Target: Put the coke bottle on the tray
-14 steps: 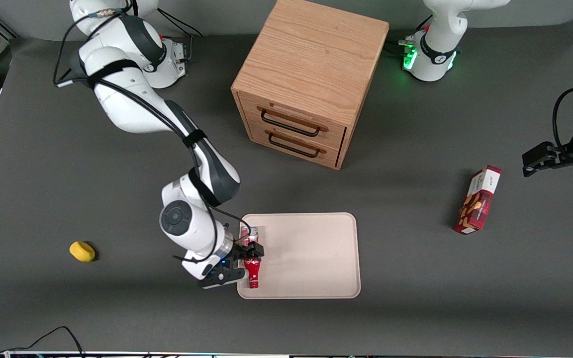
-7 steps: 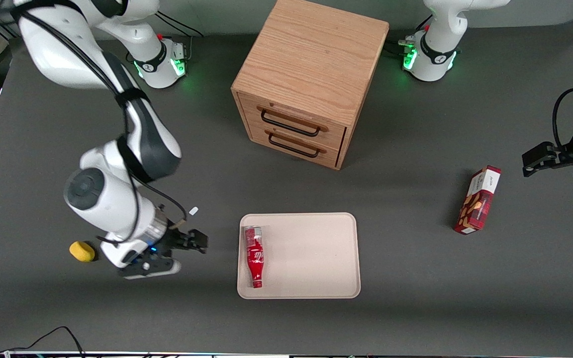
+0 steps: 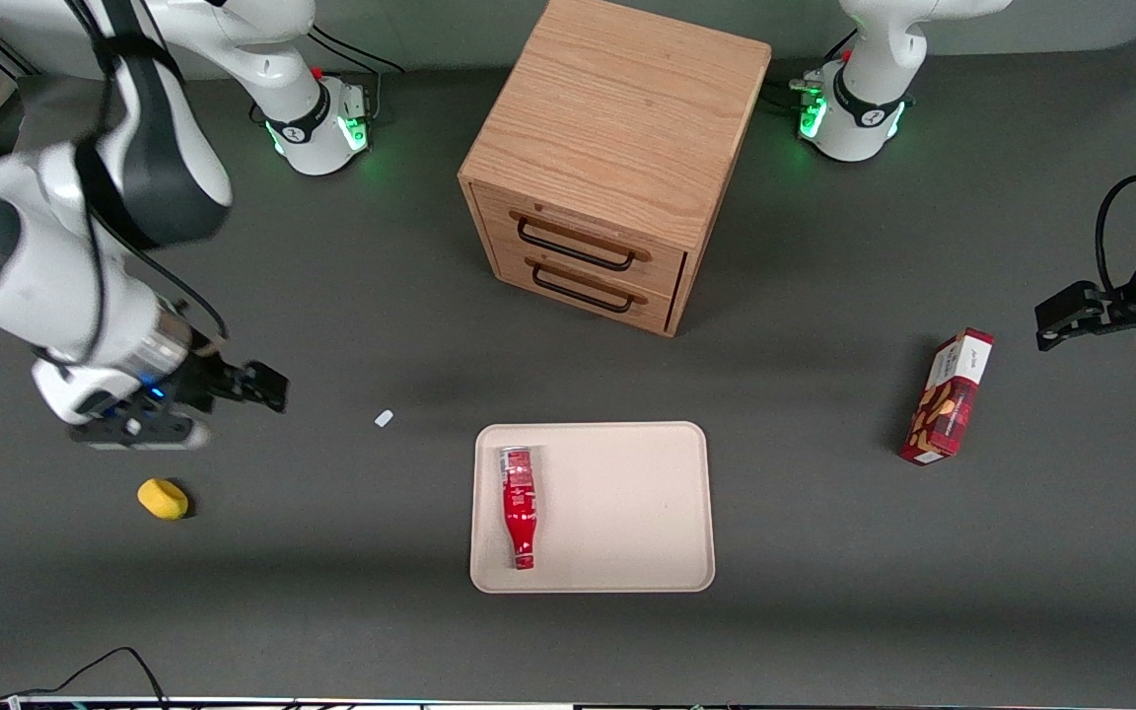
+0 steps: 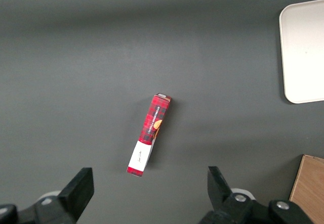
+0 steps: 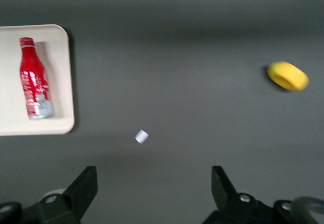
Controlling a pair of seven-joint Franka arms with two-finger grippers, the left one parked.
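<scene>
The red coke bottle (image 3: 520, 506) lies on its side on the cream tray (image 3: 627, 513), near the tray's edge toward the working arm's end, with its red cap nearer the front camera. It also shows in the right wrist view (image 5: 34, 78), lying on the tray (image 5: 61, 82). My gripper (image 3: 267, 387) is open and empty, raised above the table well away from the tray, toward the working arm's end. In the right wrist view its fingers (image 5: 87, 184) stand wide apart over bare table.
A wooden two-drawer cabinet (image 3: 612, 158) stands farther from the front camera than the tray. A red snack box (image 3: 948, 396) lies toward the parked arm's end. A yellow object (image 3: 163, 498) and a small white scrap (image 3: 384, 418) lie toward the working arm's end.
My gripper let go of the bottle, leaving it lying on the tray, and has pulled away toward the working arm's end and farther from the front camera. The bottle has shifted slightly.
</scene>
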